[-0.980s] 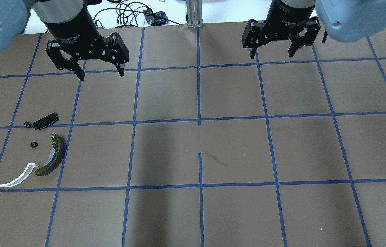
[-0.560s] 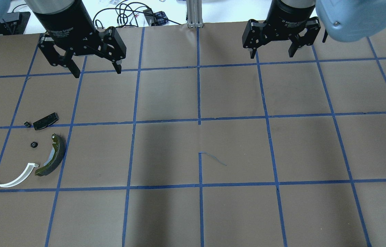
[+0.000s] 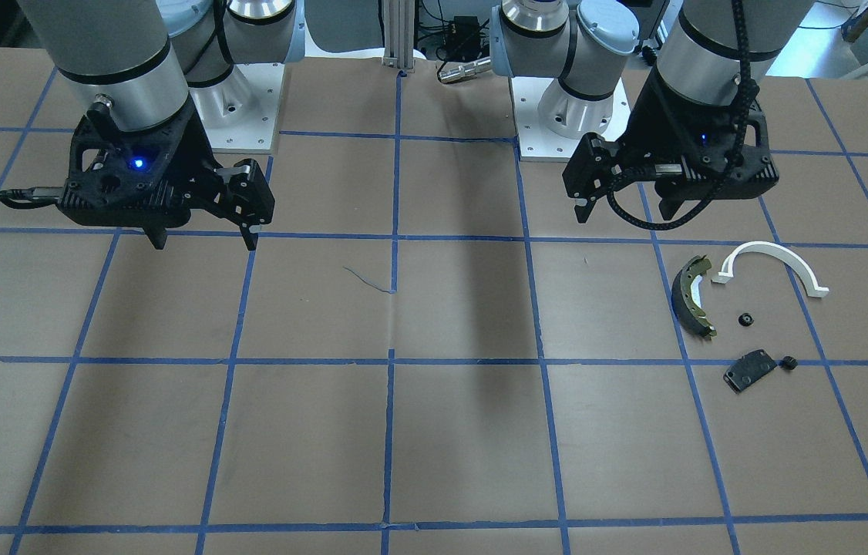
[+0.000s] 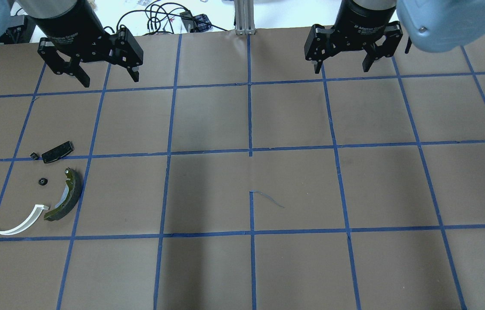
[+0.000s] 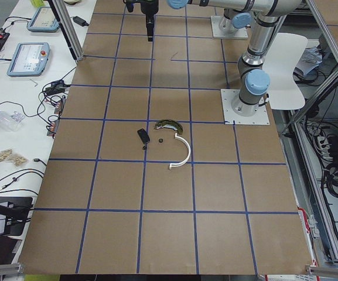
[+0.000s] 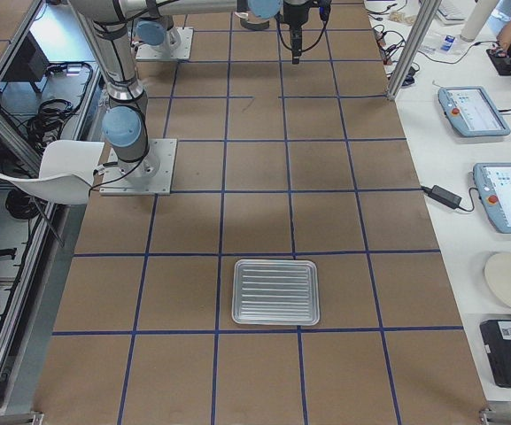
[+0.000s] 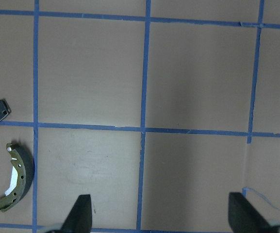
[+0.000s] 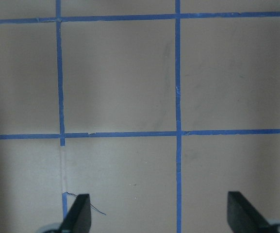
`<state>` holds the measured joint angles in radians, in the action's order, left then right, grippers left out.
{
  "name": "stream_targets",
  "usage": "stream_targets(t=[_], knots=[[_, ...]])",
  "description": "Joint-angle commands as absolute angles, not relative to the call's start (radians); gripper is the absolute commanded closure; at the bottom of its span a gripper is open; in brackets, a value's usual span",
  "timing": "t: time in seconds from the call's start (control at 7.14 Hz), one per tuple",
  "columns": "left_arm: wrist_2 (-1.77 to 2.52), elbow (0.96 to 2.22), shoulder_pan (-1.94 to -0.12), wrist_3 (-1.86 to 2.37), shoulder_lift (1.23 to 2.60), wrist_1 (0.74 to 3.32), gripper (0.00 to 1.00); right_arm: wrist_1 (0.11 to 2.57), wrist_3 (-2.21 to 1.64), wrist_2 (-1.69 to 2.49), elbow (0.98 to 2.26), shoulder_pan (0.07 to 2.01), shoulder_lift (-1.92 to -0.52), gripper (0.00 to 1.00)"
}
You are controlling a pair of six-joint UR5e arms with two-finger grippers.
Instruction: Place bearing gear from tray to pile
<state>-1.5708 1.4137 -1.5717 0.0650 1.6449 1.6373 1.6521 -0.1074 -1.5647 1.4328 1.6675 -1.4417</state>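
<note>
- Overhead exterior view: the left gripper [image 4: 109, 79] hangs above the far left of the table [image 4: 294, 189], its jaws wide apart with nothing between them.
- The right gripper [image 4: 343, 69] hangs over the far right half, its jaws likewise apart and holding nothing.
- We see a small round black part that we take for the bearing gear [image 4: 42, 181]. It lies on the brown paper at the table's left, among the pile, touching none of its neighbours.
- Just right of it curves the dark olive brake shoe [image 4: 72, 196], whose lower end lies just beside one end of the white half-ring bracket [image 3: 765, 248].
- Beyond the gear lies the flat black plate [image 4: 57, 152], with a tiny black piece [image 4: 33, 156] just beside its left end.
- From the exterior right camera we see the ribbed metal tray [image 6: 275, 291] at the table's opposite end, well apart from the pile.
- Both wrist cameras show spread fingertips over bare paper and blue tape lines.
</note>
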Motion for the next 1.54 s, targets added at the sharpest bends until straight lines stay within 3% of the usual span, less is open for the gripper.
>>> stream_targets(t=[0.0,1.4], knots=[[-1.597,1.417,-1.572,0.063,1.64,1.654,0.0,1.652,-0.107,-1.565,1.433,1.667,-1.442,0.0],[-1.595,1.408,-1.582,0.061,1.629,1.649,0.0,1.651,-0.107,-1.565,1.433,1.667,-1.442,0.0]])
